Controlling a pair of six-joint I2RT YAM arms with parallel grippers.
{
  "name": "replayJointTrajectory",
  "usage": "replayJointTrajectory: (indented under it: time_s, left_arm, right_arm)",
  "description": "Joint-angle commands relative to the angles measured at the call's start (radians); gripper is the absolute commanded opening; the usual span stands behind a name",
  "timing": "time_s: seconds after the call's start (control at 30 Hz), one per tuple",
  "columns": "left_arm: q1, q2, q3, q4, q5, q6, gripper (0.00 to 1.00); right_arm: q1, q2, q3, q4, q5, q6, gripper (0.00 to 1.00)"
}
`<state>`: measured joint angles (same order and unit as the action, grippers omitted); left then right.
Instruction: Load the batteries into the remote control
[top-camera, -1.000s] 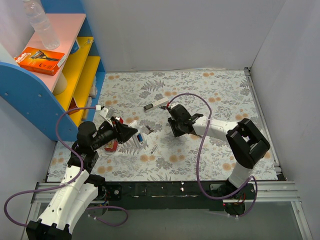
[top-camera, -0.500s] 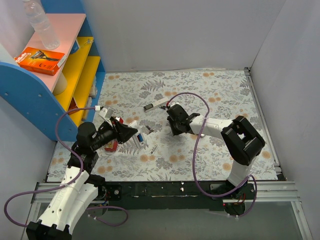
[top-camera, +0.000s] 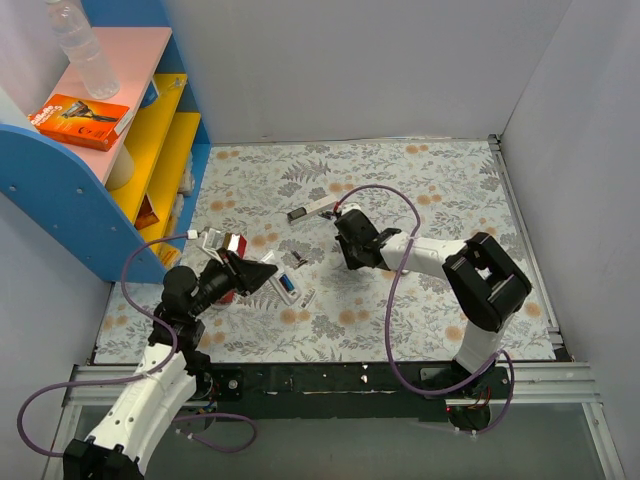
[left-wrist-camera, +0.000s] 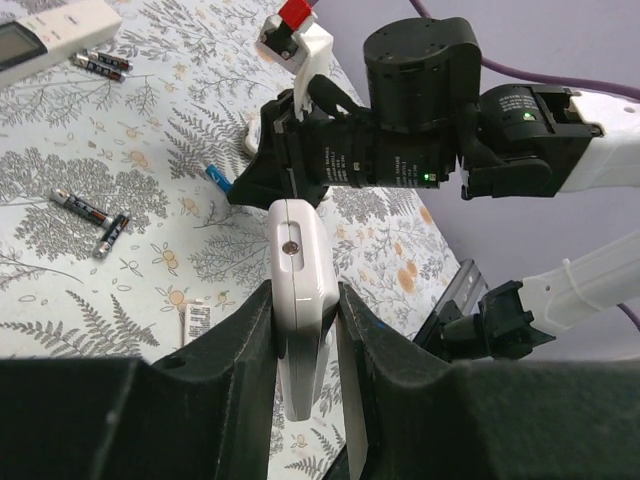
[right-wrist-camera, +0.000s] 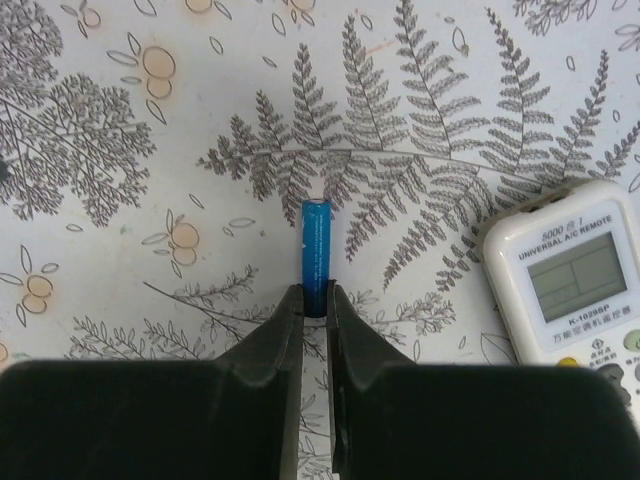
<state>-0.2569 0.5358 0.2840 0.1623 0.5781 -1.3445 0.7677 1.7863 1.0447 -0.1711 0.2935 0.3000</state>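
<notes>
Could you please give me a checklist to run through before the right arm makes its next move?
1. The left gripper clamps the white remote: ok.
2. The right gripper closes on both sides of the blue battery: ok.
3. Grip sits mid-battery: not ok, it is at the near end.
4. Battery lifted off the table: cannot tell.
5. Remote's battery bay open and facing the right gripper: cannot tell.
6. The black batteries lie apart from both grippers: ok.
</notes>
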Motion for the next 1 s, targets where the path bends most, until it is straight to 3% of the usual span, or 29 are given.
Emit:
replayJointTrajectory:
  time_s: [0.0,0.2,0.4,0.6,0.97]
  left_arm:
    - [0.005,0.003,-0.104,0.271,-0.015,-0.155,0.00]
    - [0.005,0.108,-0.226,0.573,-0.006,-0.255,0.00]
    - [0.005,0.210,-0.289,0.750,-0.007,-0.301,0.00]
    - [0.004,0.242,-0.330,0.787,-0.023,-0.315,0.00]
    - [0.004,0.237,-0.345,0.721,-0.061,-0.321,0.00]
  right_arm:
    - [0.005,-0.076,-0.063,0.005,-0.010,-0.041,0.03]
    - [0.057,-0.212,-0.072,-0.088,-0.060,-0.117,0.01]
    - [0.177,-0.349,-0.008,-0.212,-0.120,-0.162,0.01]
    - [0.344,-0.363,0.104,-0.340,-0.096,-0.147,0.01]
    - [0.429,-0.374,0.219,-0.358,-0.063,-0.130,0.01]
